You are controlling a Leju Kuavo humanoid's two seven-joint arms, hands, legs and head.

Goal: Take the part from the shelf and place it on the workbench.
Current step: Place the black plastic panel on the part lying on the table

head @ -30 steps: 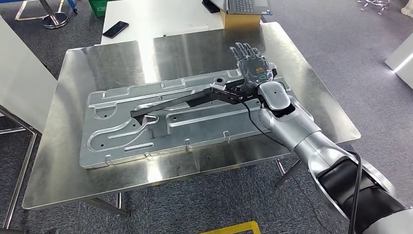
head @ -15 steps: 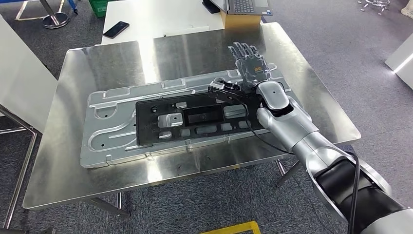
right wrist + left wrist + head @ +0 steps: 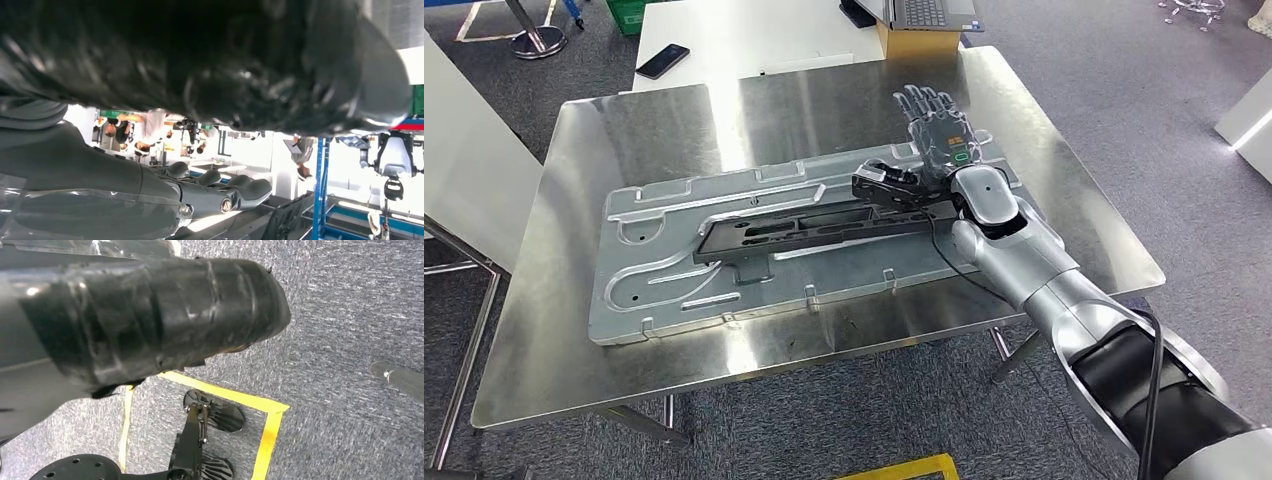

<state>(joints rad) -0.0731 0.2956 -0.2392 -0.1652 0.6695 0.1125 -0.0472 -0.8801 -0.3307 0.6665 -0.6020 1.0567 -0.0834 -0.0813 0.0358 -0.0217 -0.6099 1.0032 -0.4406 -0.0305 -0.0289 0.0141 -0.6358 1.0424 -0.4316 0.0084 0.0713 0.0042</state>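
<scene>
A long black part (image 3: 824, 222) lies tilted on its long edge over the silver stamped panel (image 3: 664, 270) on the steel workbench (image 3: 624, 130). My right hand (image 3: 939, 140) is at the part's right end. Its thumb presses on that end while the fingers (image 3: 921, 100) stretch straight out above the bench. In the right wrist view those fingers (image 3: 220, 192) point away, with a dark blurred mass close over them. My left hand (image 3: 150, 315) hangs beside my body above the grey carpet, and how its fingers lie is hidden.
Behind the workbench stands a white table (image 3: 754, 35) with a phone (image 3: 661, 59), a cardboard box (image 3: 919, 42) and a laptop (image 3: 921, 12). A white panel (image 3: 464, 170) stands at the left. Yellow floor tape (image 3: 270, 425) marks the carpet.
The black part stood on edge, dropped flat with its face up half a second ago, and is tilted on edge again now. My right hand has barely shifted.
</scene>
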